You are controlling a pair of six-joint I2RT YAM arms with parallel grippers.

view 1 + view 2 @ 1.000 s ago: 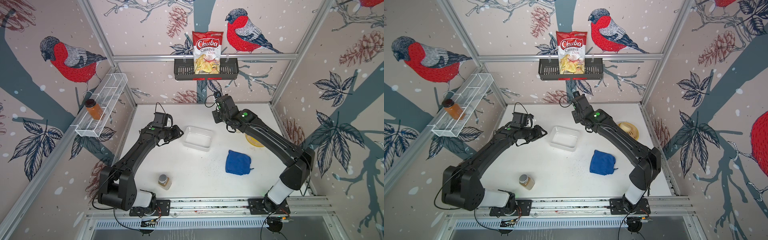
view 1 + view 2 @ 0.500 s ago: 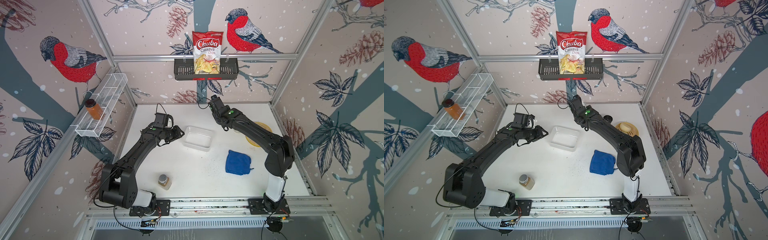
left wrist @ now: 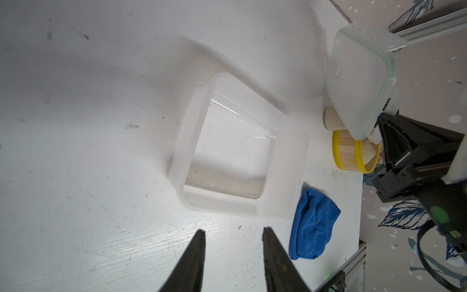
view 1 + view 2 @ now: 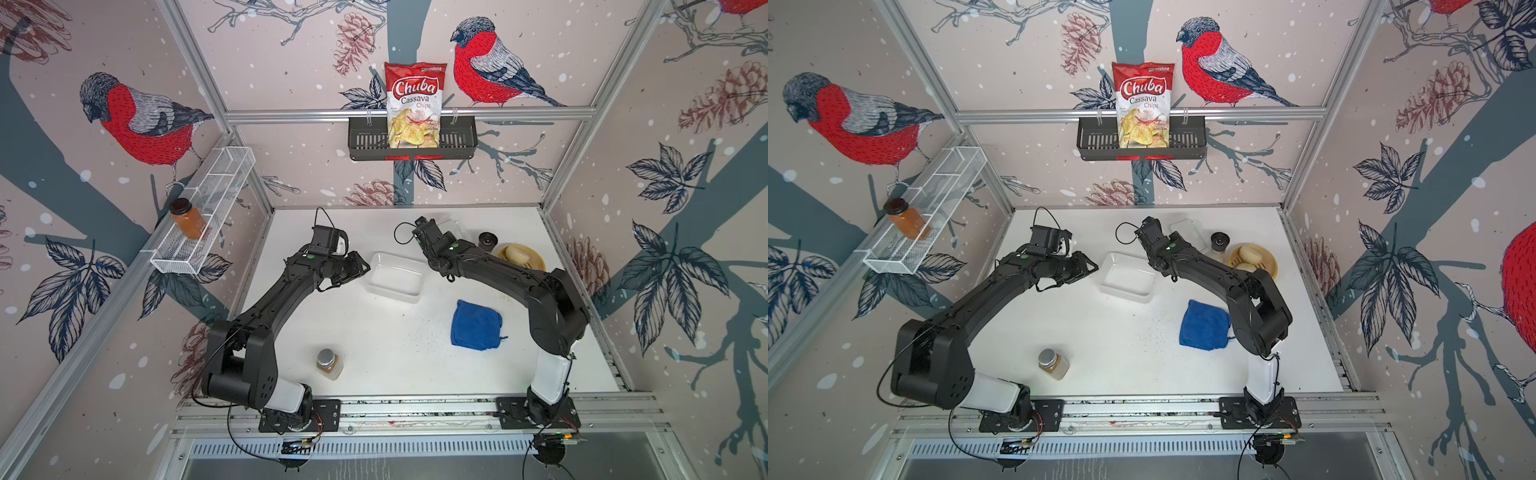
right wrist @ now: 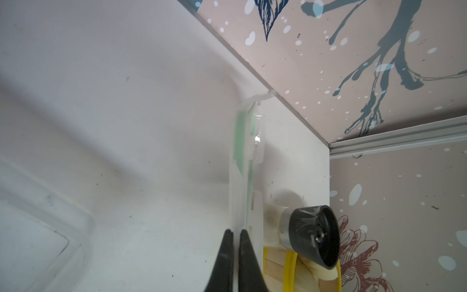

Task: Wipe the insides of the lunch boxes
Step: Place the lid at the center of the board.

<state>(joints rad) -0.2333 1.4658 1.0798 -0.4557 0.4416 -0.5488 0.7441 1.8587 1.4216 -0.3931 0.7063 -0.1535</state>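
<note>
Folding its elbow in since a second ago, the right arm (image 4: 498,266) carries the lid (image 3: 361,75) toward the table's (image 4: 374,332) back edge.

Both top views: open lunch box (image 4: 397,276) mid-table, blue cloth (image 4: 476,324) untouched toward the right edge.

Left wrist: left gripper (image 3: 232,231) half-spread, empty, near the lunch box.

Right wrist: right gripper (image 5: 235,231) pinched on the lid's rim.

Lid off; wiping seemingly not begun.
</note>
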